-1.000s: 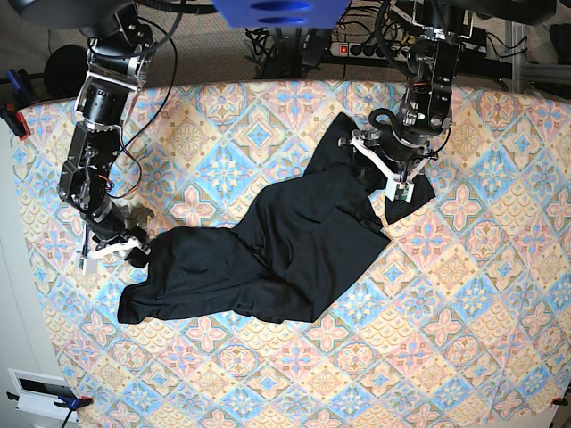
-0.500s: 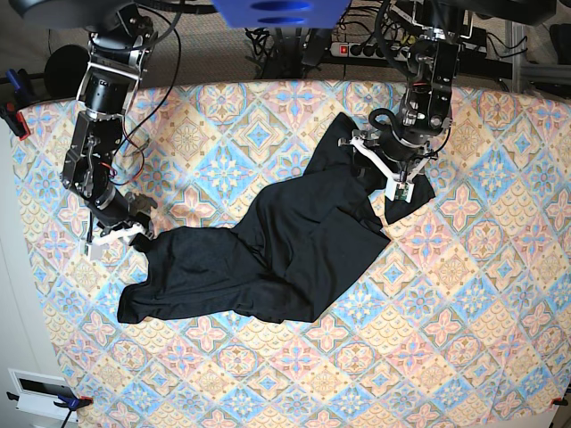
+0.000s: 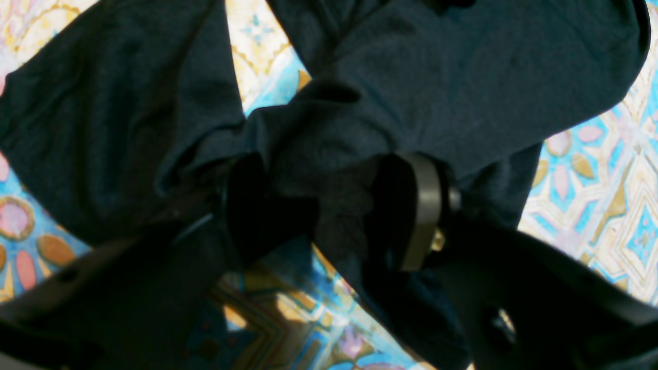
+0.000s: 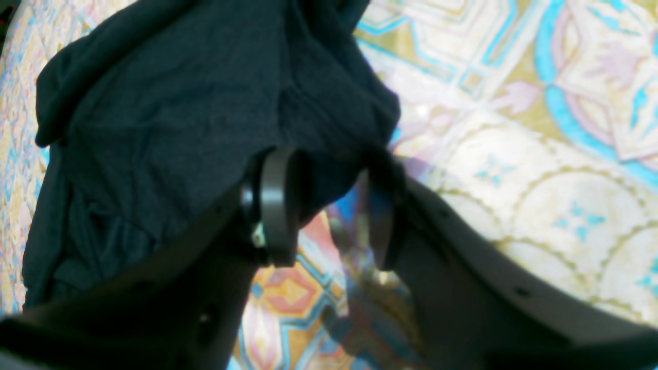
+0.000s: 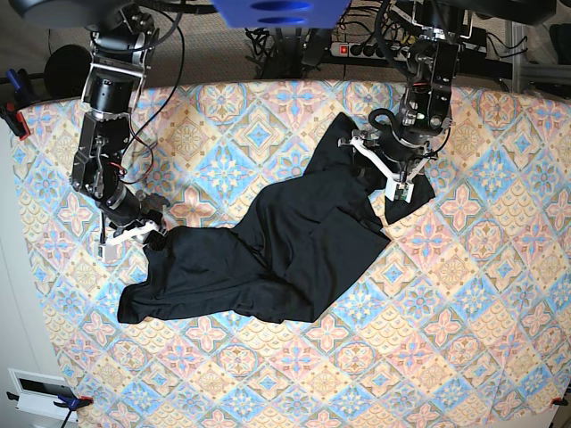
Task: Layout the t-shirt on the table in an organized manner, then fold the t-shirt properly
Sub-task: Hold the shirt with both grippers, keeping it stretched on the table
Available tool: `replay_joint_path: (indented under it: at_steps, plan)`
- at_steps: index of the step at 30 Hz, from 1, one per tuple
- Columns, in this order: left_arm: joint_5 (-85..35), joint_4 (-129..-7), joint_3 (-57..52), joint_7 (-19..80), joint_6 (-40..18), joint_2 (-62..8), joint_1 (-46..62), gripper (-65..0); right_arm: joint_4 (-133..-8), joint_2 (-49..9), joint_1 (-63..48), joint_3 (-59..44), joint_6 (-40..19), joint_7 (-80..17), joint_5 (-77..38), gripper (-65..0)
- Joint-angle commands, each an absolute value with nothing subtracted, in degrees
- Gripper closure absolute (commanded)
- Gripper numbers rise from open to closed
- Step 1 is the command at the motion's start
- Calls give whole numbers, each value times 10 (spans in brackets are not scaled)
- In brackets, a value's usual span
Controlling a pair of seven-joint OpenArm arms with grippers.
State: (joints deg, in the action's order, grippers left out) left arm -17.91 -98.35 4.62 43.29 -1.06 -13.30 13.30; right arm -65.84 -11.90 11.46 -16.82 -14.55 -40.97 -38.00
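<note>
The black t-shirt [image 5: 285, 241] lies crumpled on the patterned table [image 5: 446, 312], running from lower left to upper right. My left gripper [image 5: 393, 183] sits on its upper right end. In the left wrist view the left gripper [image 3: 334, 205] has its jaws wide apart, with a bunched fold of t-shirt [image 3: 437, 77] between them and over the tips. My right gripper [image 5: 134, 234] is at the shirt's left corner. In the right wrist view the right gripper [image 4: 329, 205] stands open. The t-shirt [image 4: 169, 113] edge lies below its fingertips, and the table [image 4: 540, 180] shows through the gap.
Beyond the table's far edge lie cables and a power strip [image 5: 357, 49]. Clamps [image 5: 13, 116] grip the cloth at the left edge. A white box [image 5: 36, 388] sits off the near left corner. Bare patterned cloth spreads to the right and front of the shirt.
My right gripper has moved up and to the right, closer to the shirt's left corner. The left arm and the shirt have stayed put.
</note>
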Motion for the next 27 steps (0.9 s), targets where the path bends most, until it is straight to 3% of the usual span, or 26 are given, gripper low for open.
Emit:
replay_joint_path:
  at_steps: [1, 9, 14, 27]
  plan:
    - [-180, -987, 46, 447, -7, -133, 131, -353, -666, -120, 129, -170, -150, -399, -392, -215]
    - [-181, -987, 47, 447, -7, -132, 131, -353, -664, -114, 135, -170, -150, -397, -392, -215]
    - [-181, -991, 45, 447, -7, -132, 133, -353, -657, -114, 208, -170, -150, -399, -391, -216]
    - [-181, -1007, 44, 448, -7, -133, 136, -353, -603, -114, 211, -172, -150, -394, -390, -216]
